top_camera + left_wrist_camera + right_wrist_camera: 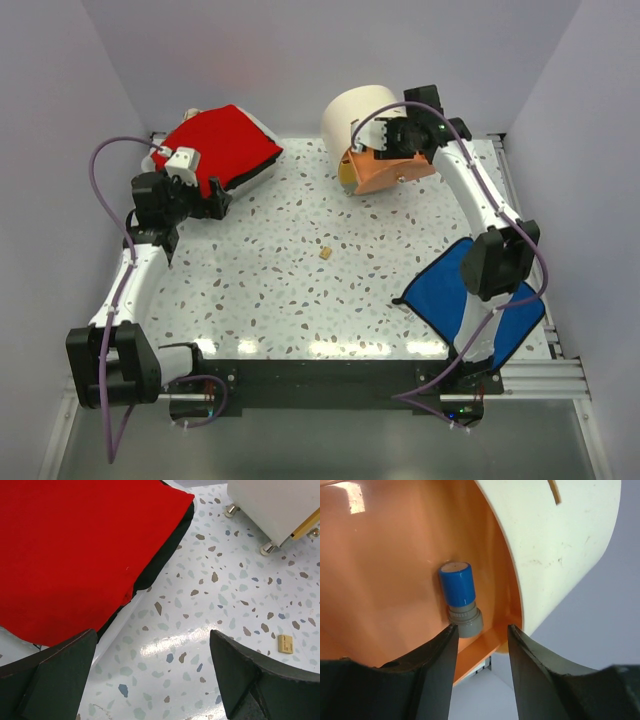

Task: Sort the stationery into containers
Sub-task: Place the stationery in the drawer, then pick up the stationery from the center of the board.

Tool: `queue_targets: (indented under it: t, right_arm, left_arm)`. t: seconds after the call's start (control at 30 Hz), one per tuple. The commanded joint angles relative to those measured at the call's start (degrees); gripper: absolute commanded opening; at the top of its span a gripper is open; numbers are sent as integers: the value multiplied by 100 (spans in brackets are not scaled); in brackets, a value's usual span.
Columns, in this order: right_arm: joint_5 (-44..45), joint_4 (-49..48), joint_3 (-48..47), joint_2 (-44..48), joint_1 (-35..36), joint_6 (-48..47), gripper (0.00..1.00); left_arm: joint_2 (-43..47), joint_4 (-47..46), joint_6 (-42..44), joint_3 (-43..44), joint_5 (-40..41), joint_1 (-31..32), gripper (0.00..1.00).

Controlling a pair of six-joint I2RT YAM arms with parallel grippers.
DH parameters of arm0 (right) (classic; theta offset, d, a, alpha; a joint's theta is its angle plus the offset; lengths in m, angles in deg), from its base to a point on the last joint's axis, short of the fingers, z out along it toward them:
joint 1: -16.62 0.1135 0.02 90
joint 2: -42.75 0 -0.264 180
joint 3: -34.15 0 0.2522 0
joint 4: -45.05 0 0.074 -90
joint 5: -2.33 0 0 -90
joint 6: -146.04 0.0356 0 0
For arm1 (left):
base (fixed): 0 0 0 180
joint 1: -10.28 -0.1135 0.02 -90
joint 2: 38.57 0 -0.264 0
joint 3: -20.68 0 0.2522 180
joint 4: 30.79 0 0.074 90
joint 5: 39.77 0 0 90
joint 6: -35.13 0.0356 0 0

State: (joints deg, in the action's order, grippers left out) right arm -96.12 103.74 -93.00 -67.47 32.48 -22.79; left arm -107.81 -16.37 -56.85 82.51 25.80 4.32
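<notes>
My right claw (481, 632) gapes empty over the small blue-and-grey plastic stub (457, 587); it looks light, stiff and slick, so I'd pinch its grey collar (466, 620).

From above, my right arm (503, 262) hides the middle of the blue cloth (437, 290) at 4 o'clock; the tan cube (325, 253) is too small to read. My left wrist view crops the cream drum (270, 505) at 1 o'clock, the red top (65, 555) at 9.
</notes>
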Motion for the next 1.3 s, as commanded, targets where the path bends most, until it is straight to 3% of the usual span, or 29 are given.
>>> queue_targets:
  t: [0.0,0.23,0.47,0.63,0.9,1.27]
  right_arm:
    - [151,-476,18,877,23,341,49]
    - [-725,-477,-44,1686,40,1288,58]
    - [-2281,1542,79,1530,425,2012,57]
    - [-2074,2905,797,994,1287,1143,48]
    - [-1687,2249,1951,511,2026,-384,46]
    - [-1607,1844,1697,-641,2404,-1451,38]
  left_arm:
    - [15,-418,-145,44,-168,-46,99]
    - [-11,-471,-259,-17,-212,-37,99]
    - [-11,-462,-303,-26,-247,-37,99]
    - [15,-357,-242,0,-221,-37,99]
    - [182,-75,-5,9,-45,-55,99]
    - [349,565,417,35,104,-222,99]
